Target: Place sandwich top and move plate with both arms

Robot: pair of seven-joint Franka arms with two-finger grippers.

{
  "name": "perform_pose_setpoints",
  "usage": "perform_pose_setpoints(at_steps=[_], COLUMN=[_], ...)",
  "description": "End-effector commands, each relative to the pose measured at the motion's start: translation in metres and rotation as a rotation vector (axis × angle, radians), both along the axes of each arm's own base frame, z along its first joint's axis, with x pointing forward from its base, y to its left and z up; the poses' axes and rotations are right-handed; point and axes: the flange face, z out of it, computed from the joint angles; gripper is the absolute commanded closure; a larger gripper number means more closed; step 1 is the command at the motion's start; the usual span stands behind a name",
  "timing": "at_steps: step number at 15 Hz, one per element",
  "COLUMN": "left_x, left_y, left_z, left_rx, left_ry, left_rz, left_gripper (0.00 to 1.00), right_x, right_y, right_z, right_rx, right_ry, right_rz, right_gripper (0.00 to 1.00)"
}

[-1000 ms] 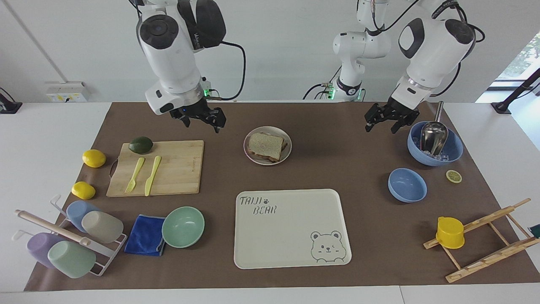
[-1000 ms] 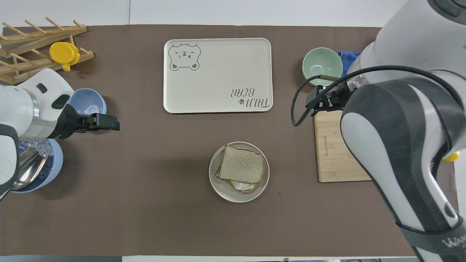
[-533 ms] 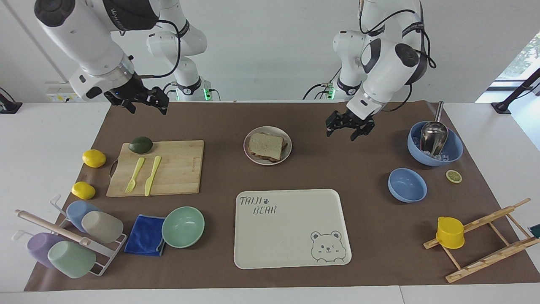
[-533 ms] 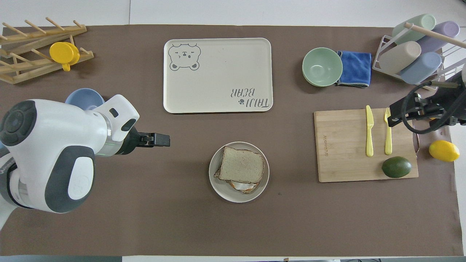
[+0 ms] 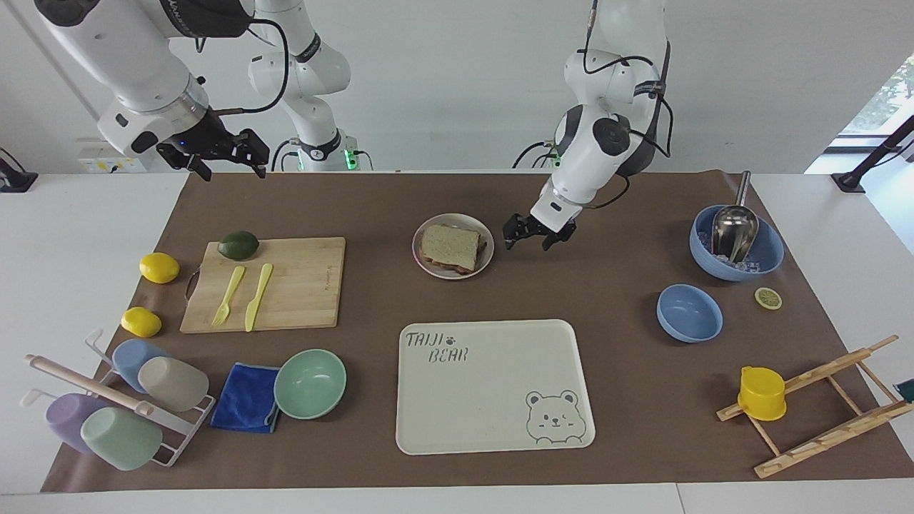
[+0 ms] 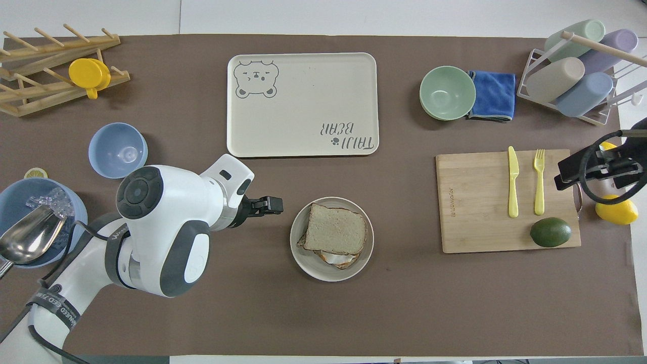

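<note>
Left claw (image 5: 532, 237) sits low just beside the plate (image 5: 483, 265), at the plate's 3 o'clock in the facing view; jaws spread wide, released, nothing held, not touching the plate as far as can be seen. Right claw (image 5: 218, 153) hangs high over the worktop (image 5: 614, 371) edge at the right arm's end, about 11 o'clock from the cutting board (image 5: 300, 285) in the facing view; also released, empty.

Sandwich top (image 5: 449, 243) lies on the plate, stacked on a lower slice with egg showing under it in the overhead view. Plate rests on the brown mat, nearer the robots than the bear tray (image 5: 493, 385). Nothing lies between the left claw and the plate; bare mat between plate and tray.

Counts:
- One plate, one sandwich, one cream tray.
- One board carrying one avocado (image 5: 238, 245), one yellow fork (image 5: 228, 295), one yellow knife (image 5: 258, 286).
- Two lemons (image 5: 158, 268) just off the board toward the right arm's end.
- One mint bowl (image 5: 310, 383) touching one blue cloth (image 5: 245, 397).
- One cup rack (image 5: 107, 400) with four cups.
- Two blue bowls: the big one (image 5: 735, 250) holds ice and one metal scoop, the small one (image 5: 689, 313) is beside it.
- One lemon slice (image 5: 768, 298).
- One wooden rack (image 5: 821, 407) with one yellow cup (image 5: 761, 392).
</note>
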Motion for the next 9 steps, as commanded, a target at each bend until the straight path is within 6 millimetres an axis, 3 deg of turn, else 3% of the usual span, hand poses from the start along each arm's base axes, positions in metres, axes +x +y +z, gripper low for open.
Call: perform_pose_setpoints(at_steps=[1, 3, 5, 9], left_x=[-0.010, -0.013, -0.022, -0.033], left_y=[-0.006, -0.008, -0.015, -0.026], left_z=[-0.022, -0.034, -0.041, -0.050], left_rx=[-0.005, 0.007, 0.013, 0.011], left_ry=[-0.036, -0.024, -0.025, -0.031], left_rz=[0.041, 0.033, 0.015, 0.014], left_gripper=[0.00, 0.00, 0.00, 0.00], right_x=[-0.022, -0.030, -0.036, -0.030], right_y=[-0.006, -0.011, -0.033, -0.048], right_z=[0.008, 0.014, 0.005, -0.003], right_rx=[0.003, 0.005, 0.012, -0.002], right_ry=[0.001, -0.001, 0.010, -0.041], right_rz=[0.012, -0.003, -0.028, -0.047], right_gripper=[0.00, 0.00, 0.00, 0.00])
